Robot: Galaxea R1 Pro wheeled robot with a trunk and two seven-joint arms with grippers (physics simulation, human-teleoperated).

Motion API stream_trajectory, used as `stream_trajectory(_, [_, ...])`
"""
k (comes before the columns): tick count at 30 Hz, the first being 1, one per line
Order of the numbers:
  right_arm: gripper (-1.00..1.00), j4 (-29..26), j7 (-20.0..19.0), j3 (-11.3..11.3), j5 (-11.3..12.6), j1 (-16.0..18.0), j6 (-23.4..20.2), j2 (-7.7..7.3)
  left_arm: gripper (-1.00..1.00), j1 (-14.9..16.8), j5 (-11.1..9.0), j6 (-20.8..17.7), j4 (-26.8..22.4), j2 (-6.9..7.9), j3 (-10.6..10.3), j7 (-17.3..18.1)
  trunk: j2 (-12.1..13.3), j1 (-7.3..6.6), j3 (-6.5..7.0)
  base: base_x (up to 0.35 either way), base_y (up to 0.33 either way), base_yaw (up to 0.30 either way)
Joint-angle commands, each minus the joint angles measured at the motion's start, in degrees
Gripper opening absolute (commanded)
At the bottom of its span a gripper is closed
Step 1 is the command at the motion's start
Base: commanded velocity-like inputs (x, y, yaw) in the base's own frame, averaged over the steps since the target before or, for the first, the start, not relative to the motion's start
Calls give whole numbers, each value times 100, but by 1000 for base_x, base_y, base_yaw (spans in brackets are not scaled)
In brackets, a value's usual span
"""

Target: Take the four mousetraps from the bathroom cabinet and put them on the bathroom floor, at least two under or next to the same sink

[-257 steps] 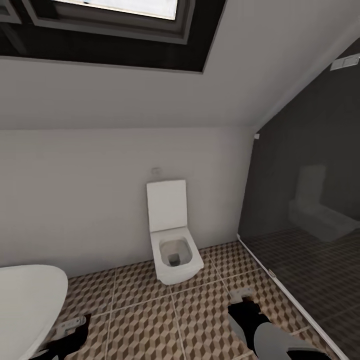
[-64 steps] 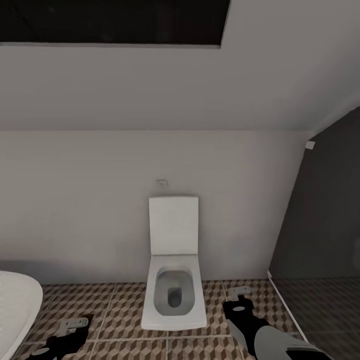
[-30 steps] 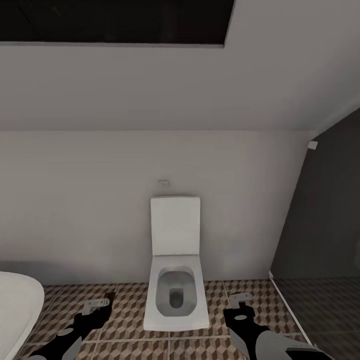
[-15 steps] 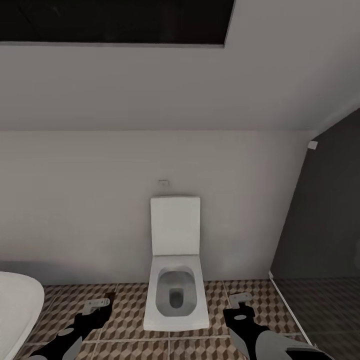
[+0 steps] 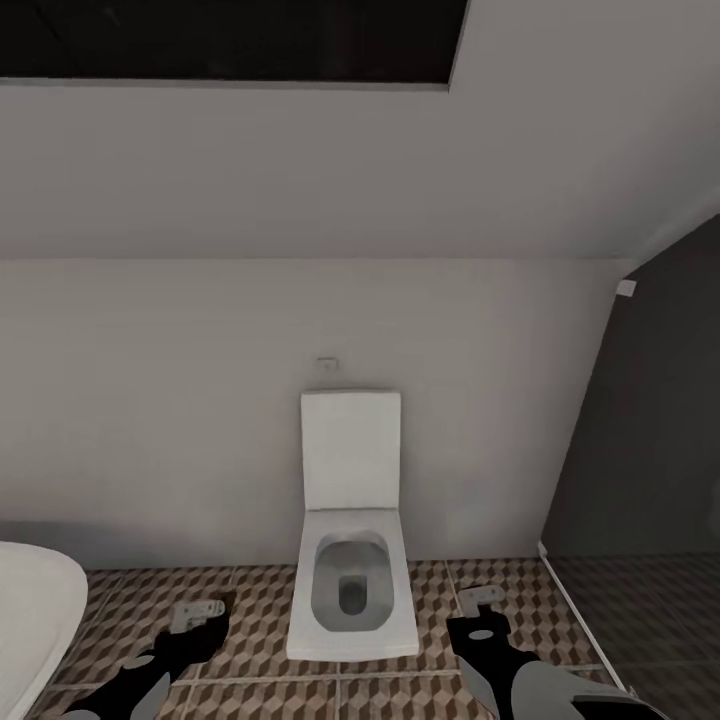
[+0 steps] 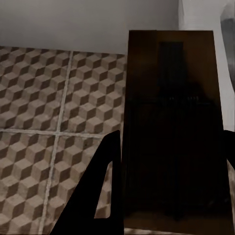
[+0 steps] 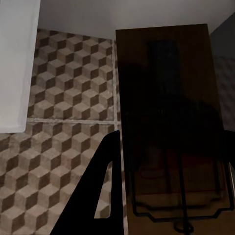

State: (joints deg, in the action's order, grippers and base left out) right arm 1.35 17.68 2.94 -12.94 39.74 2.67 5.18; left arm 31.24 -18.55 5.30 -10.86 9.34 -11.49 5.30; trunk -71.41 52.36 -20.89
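A mousetrap (image 6: pixel 174 132) is clamped in the left gripper (image 5: pixel 197 610), another mousetrap (image 7: pixel 171 122) in the right gripper (image 5: pixel 480 597); neither is yet laid on the floor (image 5: pixel 250 610), with a toilet (image 5: pixel 350 560) at twelve o'clock.

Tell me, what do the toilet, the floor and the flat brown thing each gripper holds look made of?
Toilet: glossy white, probably ceramic.
Floor: matte tiles, cube print and pale grout.
Mousetraps, in the left gripper and the right gripper: dark brown, flat boards, likely wood; the right one shows thin wire, probably metal.
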Motion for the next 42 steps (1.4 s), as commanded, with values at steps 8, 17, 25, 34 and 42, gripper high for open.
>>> stream_trajectory(8, [-100,15,8,32,-25,7,32,9,-100,5,-46,-84,12,-27,-46,-34,-285,154,-132,0,0,0])
stream_trajectory(17, [-100,15,7,32,-30,7,39,16,-100,5,-20,-90,3,-94,-54,-360,-646,351,-294,0,0,0])
stream_trajectory(25, [-100,15,-30,32,-26,7,49,2,-100,5,-10,-91,4,-115,-62,-479,-967,527,-437,0,0,0])
stream_trajectory(34, [-100,21,-50,32,-32,7,49,7,-100,5,-8,-90,4,-116,-66,-502,-1328,725,-599,0,0,0])
stream_trajectory(42, [-100,23,-54,32,-33,7,56,2,-100,5,-9,-90,13,-129,-69,-536,-1649,901,-743,0,0,0])
